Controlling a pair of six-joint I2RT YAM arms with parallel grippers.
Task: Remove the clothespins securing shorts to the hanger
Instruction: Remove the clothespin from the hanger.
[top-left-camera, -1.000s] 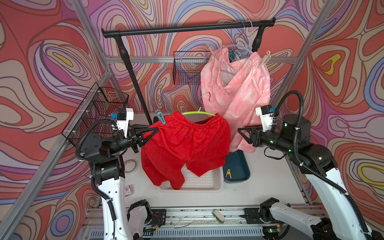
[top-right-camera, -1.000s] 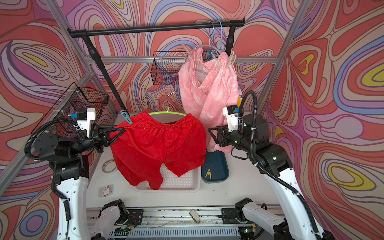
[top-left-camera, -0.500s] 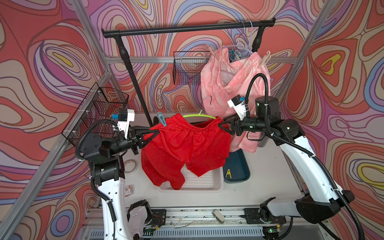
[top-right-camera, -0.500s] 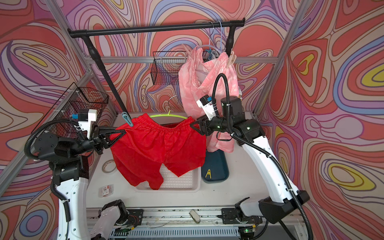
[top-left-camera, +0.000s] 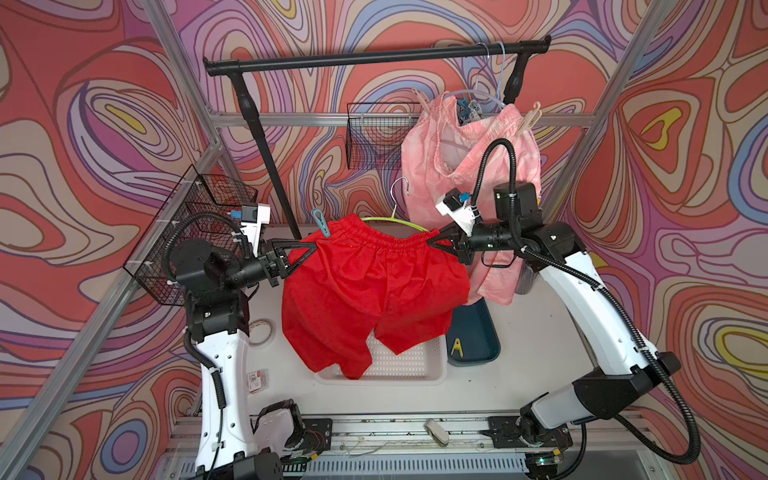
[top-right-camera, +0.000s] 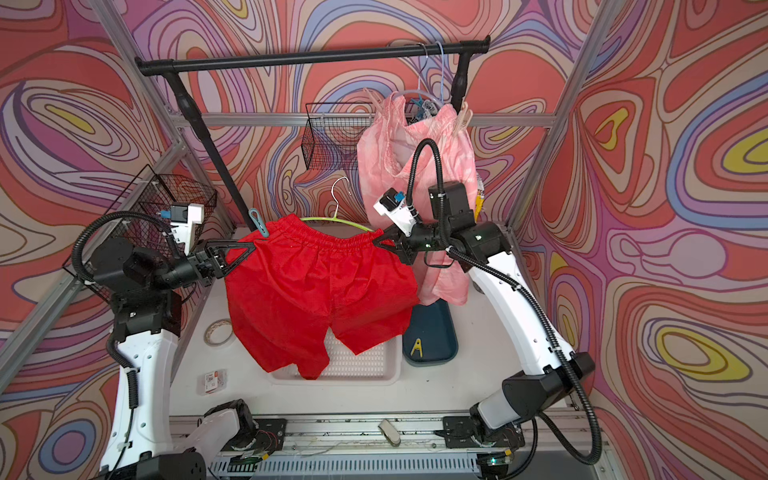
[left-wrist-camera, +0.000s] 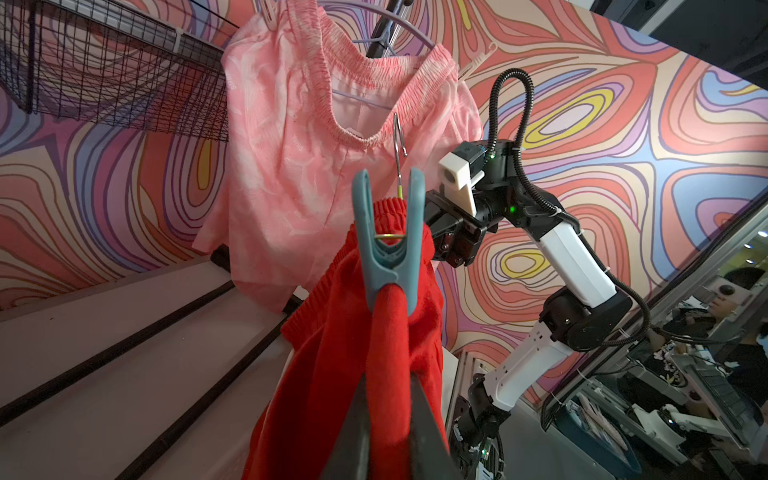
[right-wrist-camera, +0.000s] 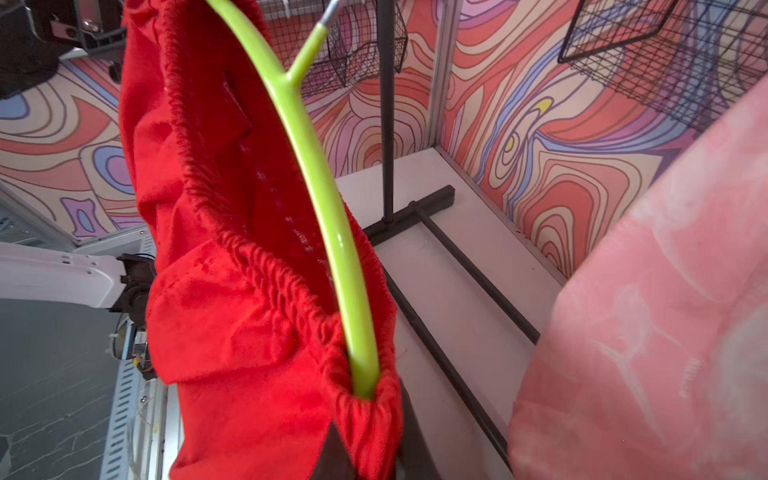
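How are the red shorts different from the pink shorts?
The red shorts are plain red; the pink shorts are pale. The pink shorts hang from the black rail; the red shorts, on a green hanger, are off it, held by the left gripper and right gripper. The red shorts show one teal peg; the pink shorts have pale pegs. Both use hangers.

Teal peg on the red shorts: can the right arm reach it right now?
Probably not: the right gripper is shut on the far corner of the red shorts, across the waistband from the teal peg, and would have to let go first.
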